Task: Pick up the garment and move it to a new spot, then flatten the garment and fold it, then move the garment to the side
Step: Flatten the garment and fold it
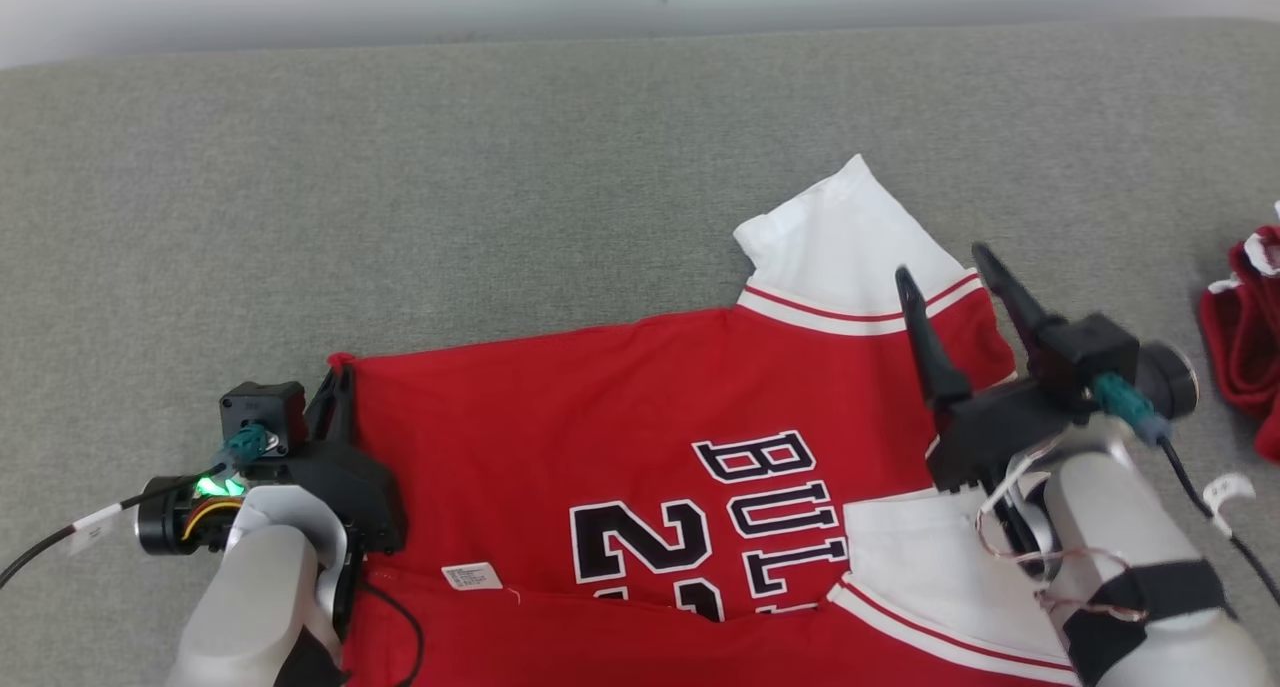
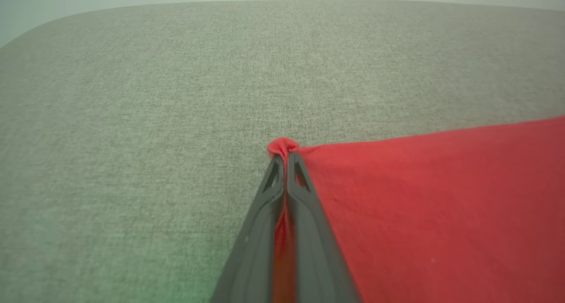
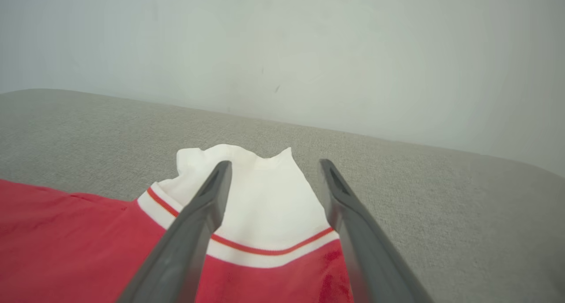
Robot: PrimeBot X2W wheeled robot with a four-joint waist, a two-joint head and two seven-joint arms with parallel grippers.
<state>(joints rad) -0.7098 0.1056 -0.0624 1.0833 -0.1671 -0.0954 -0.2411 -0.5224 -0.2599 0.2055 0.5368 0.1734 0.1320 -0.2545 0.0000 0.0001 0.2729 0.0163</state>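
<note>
Left wrist view: my left gripper (image 2: 284, 155) is pressed together on the shirt's (image 2: 441, 206) red corner, with a small nub of cloth bunched past the tips. I judge that I hold this corner because it is a free end of the shirt's edge, so pulling it outward should take out the slack and flatten the cloth.

My right gripper (image 1: 942, 264) stands spread and holds nothing. It hovers above the white sleeve (image 1: 850, 232) at the shirt's opposite end, and it looks placed to come down there so the two ends can be drawn apart.

The shirt lies on the grey cushion (image 1: 500, 167) with its numbers up. Its near part looks doubled over along a crease, beside a small white label (image 1: 471, 575) — so by my reckoning flattening is unfinished and folding has not begun.

Past the sleeve end of the shirt, well apart from it, lies another red bundle (image 1: 1245, 337). It could get in the way if I drag the shirt toward it — the corner side looks the safer direction.
</note>
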